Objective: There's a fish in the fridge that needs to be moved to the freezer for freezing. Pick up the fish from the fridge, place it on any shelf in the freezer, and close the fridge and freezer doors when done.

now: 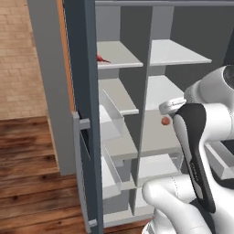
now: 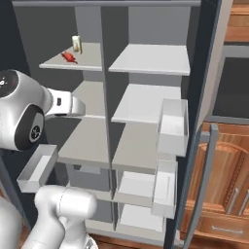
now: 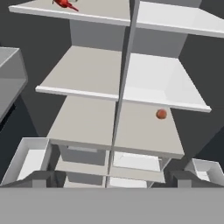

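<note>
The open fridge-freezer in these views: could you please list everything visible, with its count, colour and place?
appliance: one, slate-grey, both doors open, ahead of the arm
shelves: several, light grey, stacked in two compartments
door bins: several, clear, on the insides of both doors
fish: one, red, top shelf of the left compartment
small container: one, cream, behind the fish on the same shelf
round item: one, orange-brown, third shelf down in the right compartment
cabinets: brown wood, right of the appliance
floor: dark wood planks, left of the appliance
arm: one, white with dark joints
gripper: one, open and empty, facing the shelves
</note>
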{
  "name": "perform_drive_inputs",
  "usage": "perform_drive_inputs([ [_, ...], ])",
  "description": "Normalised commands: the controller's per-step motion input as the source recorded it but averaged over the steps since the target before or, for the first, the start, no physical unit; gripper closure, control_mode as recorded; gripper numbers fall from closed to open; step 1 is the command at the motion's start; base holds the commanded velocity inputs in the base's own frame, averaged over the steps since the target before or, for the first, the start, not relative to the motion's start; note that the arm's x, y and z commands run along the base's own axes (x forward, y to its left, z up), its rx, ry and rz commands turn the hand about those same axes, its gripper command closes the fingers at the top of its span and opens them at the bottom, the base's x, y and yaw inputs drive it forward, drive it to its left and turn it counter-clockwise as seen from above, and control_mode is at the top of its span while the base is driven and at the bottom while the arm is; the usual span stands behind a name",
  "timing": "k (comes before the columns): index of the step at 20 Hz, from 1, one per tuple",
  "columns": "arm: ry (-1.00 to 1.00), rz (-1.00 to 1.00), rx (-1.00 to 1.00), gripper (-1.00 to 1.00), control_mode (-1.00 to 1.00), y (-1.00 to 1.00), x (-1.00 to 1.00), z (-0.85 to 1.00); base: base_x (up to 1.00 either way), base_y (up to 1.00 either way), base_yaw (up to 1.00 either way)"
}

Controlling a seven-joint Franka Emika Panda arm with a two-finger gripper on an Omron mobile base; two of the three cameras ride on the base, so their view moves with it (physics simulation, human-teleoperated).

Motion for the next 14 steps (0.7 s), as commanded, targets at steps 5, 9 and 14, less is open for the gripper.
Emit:
perform_drive_inputs([
  [5,0.0,0.0,0.0,-1.0,1.0,0.0,0.0,0.0,-0.39,0.0,0.0],
  [9,0.0,0.0,0.0,-1.0,1.0,0.0,0.0,0.0,-0.34,-0.13,0.0],
  [14,0.0,0.0,0.0,-1.0,1.0,0.0,0.0,0.0,-0.2,-0.15,0.0],
])
